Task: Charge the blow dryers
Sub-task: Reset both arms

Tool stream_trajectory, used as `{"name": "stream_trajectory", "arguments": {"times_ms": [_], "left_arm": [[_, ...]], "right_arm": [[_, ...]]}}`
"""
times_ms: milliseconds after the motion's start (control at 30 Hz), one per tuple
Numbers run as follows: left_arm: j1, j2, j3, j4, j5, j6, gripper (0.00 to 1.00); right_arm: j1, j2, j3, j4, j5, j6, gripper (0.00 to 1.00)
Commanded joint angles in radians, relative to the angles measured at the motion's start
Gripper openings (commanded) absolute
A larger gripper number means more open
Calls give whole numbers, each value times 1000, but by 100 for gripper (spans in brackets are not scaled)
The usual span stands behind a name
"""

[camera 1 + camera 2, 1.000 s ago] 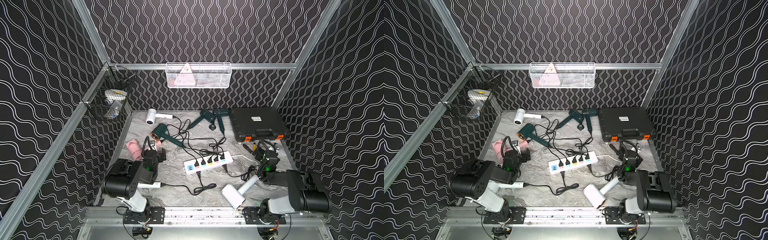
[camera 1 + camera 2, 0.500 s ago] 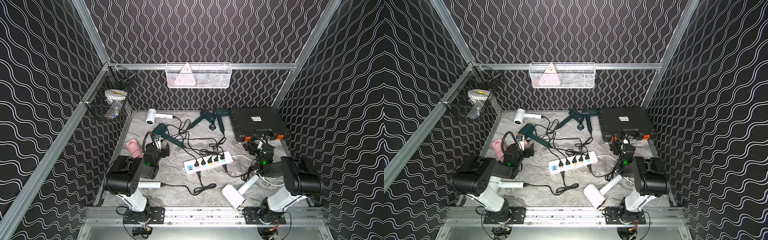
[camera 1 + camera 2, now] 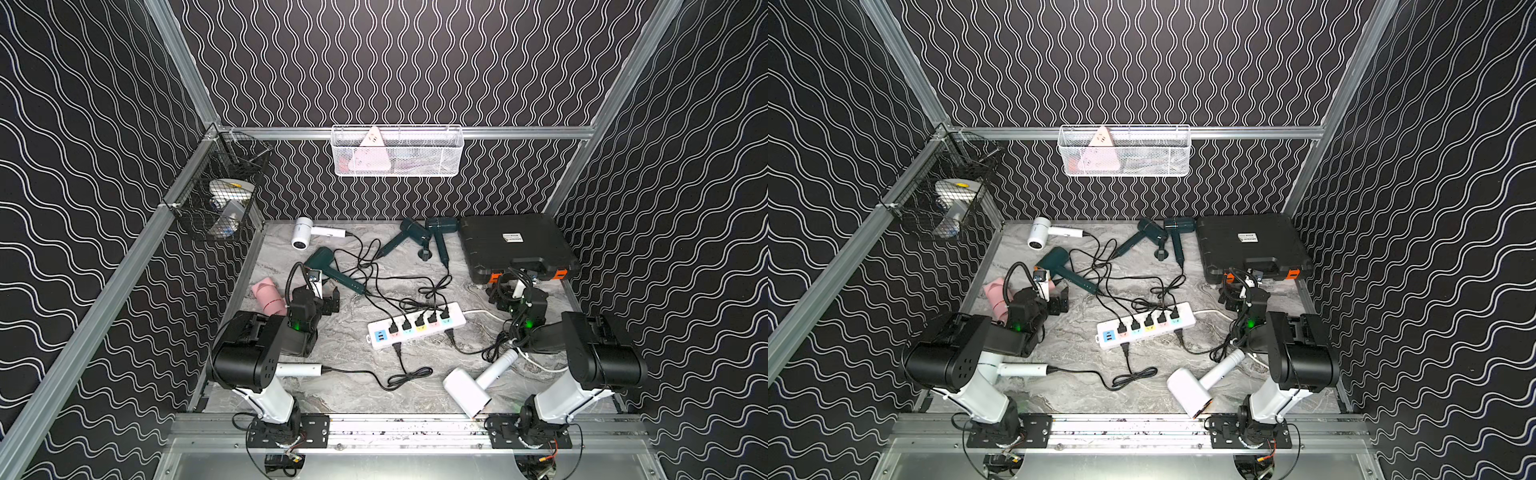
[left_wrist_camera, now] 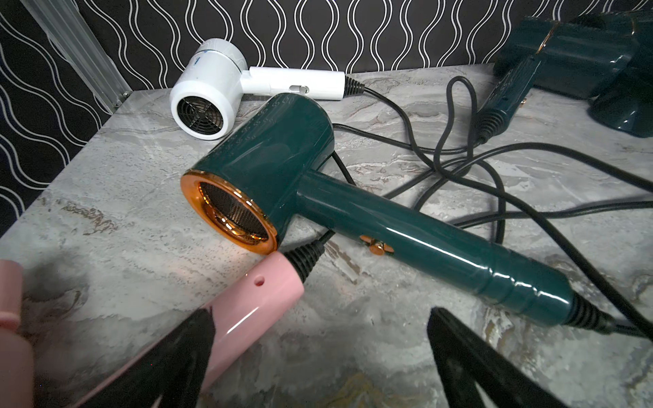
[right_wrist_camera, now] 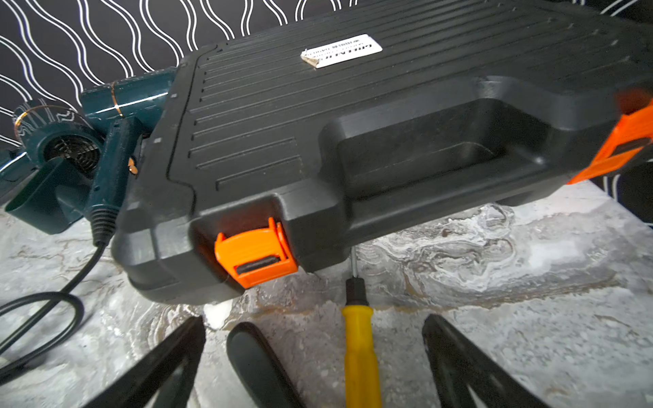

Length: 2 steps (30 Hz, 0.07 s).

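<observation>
Pink dryer [image 4: 247,311] head cut off at edge; white dryer [image 3: 299,369] head hidden under left arm [image 3: 245,357] (handle shows).

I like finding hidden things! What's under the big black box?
The yellow screwdriver pokes its thin metal tip under the black case, beside an orange latch. The case covers the table beneath it, so anything else under there cannot be seen.

left gripper [image 4: 321,312]: jaws wide apart | right gripper [image 5: 314,319]: jaws wide apart
</observation>
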Motion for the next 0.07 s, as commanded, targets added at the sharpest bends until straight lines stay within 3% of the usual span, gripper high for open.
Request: {"name": "stream_trajectory", "arguments": {"times_ms": [0, 33], "left_arm": [[3, 1, -3, 27, -4, 17, 99], [3, -1, -4, 28, -4, 18, 99]], "right_arm": [[2, 1, 5, 18, -3, -14, 100], [2, 1, 5, 18, -3, -14, 100]]}}
